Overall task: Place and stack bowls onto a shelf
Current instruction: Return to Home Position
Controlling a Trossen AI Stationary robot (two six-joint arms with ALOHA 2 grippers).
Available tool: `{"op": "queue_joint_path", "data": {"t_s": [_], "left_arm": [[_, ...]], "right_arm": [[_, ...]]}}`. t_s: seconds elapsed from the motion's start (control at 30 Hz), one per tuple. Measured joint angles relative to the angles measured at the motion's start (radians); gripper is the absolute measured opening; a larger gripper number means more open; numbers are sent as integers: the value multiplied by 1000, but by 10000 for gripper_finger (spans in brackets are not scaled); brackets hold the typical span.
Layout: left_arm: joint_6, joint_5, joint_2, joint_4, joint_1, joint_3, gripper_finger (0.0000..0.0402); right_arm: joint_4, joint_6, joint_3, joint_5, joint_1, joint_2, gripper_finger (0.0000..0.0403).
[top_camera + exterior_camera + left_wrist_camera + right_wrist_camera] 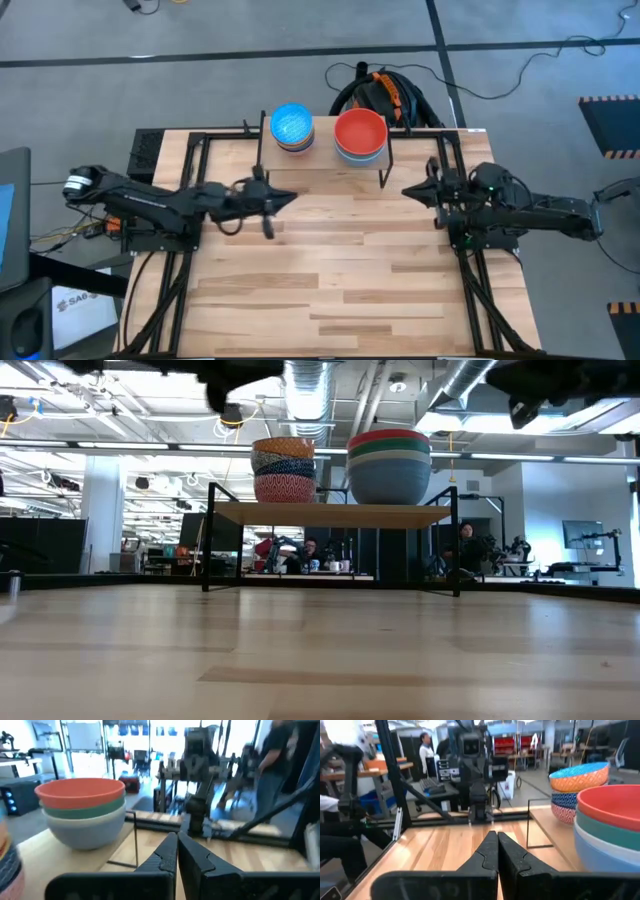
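Observation:
The shelf (322, 168) stands on thin black legs at the table's far middle, and its board (335, 514) carries two bowl stacks. The left stack (292, 128) is patterned bowls with a blue-patterned one on top (283, 470). The right stack (360, 135) shows red over green over light blue (390, 465) (82, 810) (610, 827). My left gripper (290, 200) (177, 851) hovers in front of the shelf's left end, shut and empty. My right gripper (408, 190) (497, 849) hovers off the shelf's right end, also shut and empty.
Black metal frame rails (190, 250) (470, 270) run along the table's left and right sides. A black and orange bundle of cables (385, 92) lies behind the table's far edge. Bare wooden tabletop (330, 280) spreads in front of the shelf. People stand in the room beyond.

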Motion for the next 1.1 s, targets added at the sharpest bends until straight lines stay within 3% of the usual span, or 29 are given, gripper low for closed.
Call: {"op": "queue_joint_path", "data": {"t_s": [0.23,0.53,0.73,0.9,1.1], "left_arm": [[-83,39,-140,227,7,-290,0],[-18,98,-76,291,69,-316,0],[26,200,-244,263,116,-374,0],[-9,177,-427,174,137,-450,0],[-26,166,-494,184,125,-532,0]], "right_arm": [[1,68,-102,-96,-2,-181,18],[3,74,-207,-128,-4,-278,19],[4,63,-228,-158,-4,-354,19],[-4,48,-225,-162,-5,-365,19],[-64,26,-229,-174,-5,-365,19]]}}
